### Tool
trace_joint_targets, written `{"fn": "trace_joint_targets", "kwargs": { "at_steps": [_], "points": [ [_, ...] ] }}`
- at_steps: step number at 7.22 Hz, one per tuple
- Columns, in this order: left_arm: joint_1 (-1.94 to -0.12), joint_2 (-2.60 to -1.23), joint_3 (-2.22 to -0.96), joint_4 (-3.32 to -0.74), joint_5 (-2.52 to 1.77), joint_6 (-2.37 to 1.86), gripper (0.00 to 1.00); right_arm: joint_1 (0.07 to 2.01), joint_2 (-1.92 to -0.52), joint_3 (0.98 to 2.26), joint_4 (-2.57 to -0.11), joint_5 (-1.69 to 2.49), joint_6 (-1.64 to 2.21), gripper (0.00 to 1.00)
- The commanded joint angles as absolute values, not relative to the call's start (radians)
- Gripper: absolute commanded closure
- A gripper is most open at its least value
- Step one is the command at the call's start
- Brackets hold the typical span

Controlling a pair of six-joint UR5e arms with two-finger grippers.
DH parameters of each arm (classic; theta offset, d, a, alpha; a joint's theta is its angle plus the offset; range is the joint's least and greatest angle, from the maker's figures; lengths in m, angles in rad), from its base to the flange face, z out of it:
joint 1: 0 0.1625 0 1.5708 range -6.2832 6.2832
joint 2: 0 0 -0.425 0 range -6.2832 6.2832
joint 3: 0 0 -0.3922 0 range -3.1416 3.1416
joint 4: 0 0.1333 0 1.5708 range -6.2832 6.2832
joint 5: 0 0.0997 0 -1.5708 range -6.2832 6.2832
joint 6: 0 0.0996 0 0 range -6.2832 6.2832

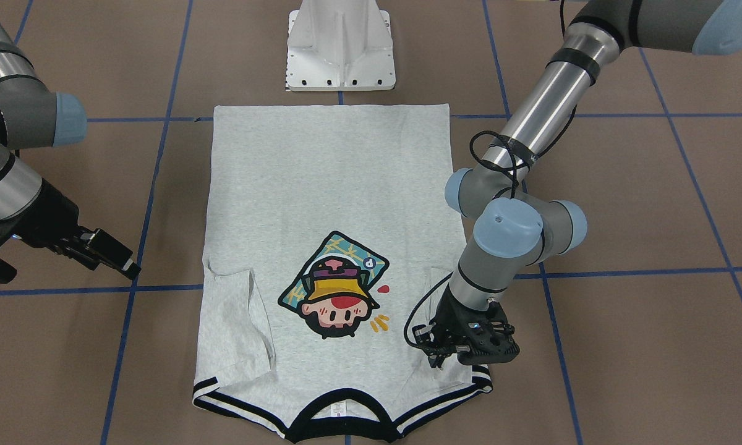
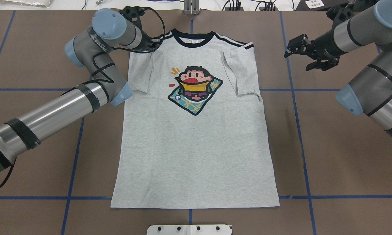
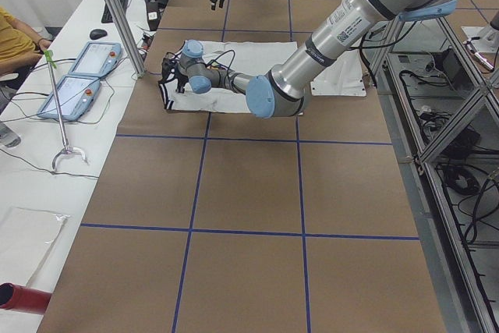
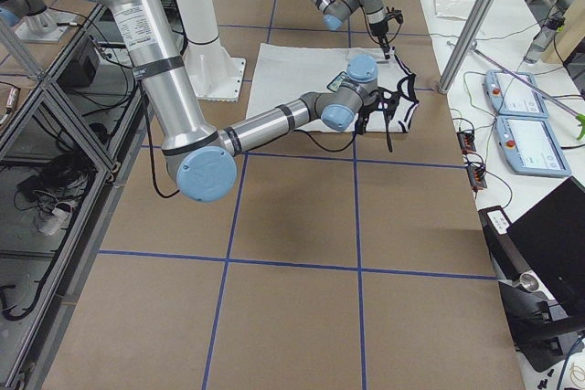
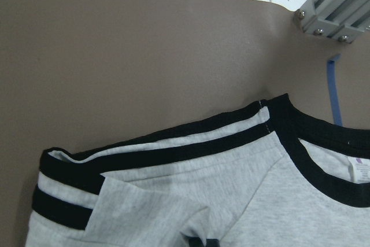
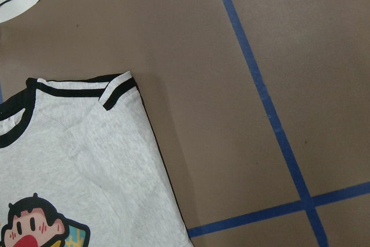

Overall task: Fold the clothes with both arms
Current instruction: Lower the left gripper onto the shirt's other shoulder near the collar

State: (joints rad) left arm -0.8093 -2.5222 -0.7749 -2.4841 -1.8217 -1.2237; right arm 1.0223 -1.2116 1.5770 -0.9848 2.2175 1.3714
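- The table (image 2: pixel 36 49) is a flat, matte brown surface, marked into big squares by thin blue tape lines (image 2: pixel 298 130).
- On the overhead view's left, the left arm (image 2: pixel 52 114) reaches in: a smooth silver tube with grey elbows, rounded light-blue caps and loose black cable looped round it.
- Its black left gripper (image 1: pixel 460 353) points down at the shirt's striped shoulder, right at the cloth. Its fingers are nearly closed, and they have the fabric.
- The T-shirt (image 2: pixel 196 140) lies flat in the middle of the table, front up and hem towards the robot. It is a soft, speckled heather-grey knit, nearly rectangular and smooth.
- Both short sleeves are folded inward over the chest, leaving shallow creases.
- The collar (image 2: pixel 191 43) is a curved black ribbed band, with black-and-white striped trim (image 2: pixel 232 40) running along each shoulder.
- The print (image 2: pixel 196 88) is glossy and bright: a cartoon child in a yellow top on a teal diamond.
- A white metal pedestal base (image 1: pixel 340 49) stands just past the hem.
- On the right, the right arm (image 2: pixel 379 98) hangs over bare table, well apart from the shirt.
- The right gripper (image 2: pixel 297 60) has its blocky black fingers spread wide, with nothing between them.
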Motion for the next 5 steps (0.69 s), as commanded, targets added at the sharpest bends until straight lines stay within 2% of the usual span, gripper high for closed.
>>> {"fn": "trace_joint_targets", "kwargs": {
  "at_steps": [1,2,3,4,5],
  "points": [
    [-0.807,-2.528,-0.705,-2.554,-1.795,-1.223,0.98,1.022,-1.210,1.578,-0.985,2.217,1.371,0.00],
    [-0.808,-2.528,-0.687,-2.566,-1.793,-1.223,0.97,1.022,-1.212,1.580,-0.985,2.218,1.371,0.00],
    [-0.808,-2.540,-0.692,-2.565,-1.799,-1.223,0.36,1.022,-1.215,1.588,-0.985,2.212,1.374,0.00],
    [-0.811,-2.537,-0.733,-2.563,-1.807,-1.224,0.28,1.022,-1.216,1.594,-0.985,2.206,1.388,0.00],
    [-0.816,-2.496,-0.821,-2.557,-1.847,-1.229,0.27,1.017,-1.233,1.611,-0.985,2.204,1.391,0.00]
  ]
}}
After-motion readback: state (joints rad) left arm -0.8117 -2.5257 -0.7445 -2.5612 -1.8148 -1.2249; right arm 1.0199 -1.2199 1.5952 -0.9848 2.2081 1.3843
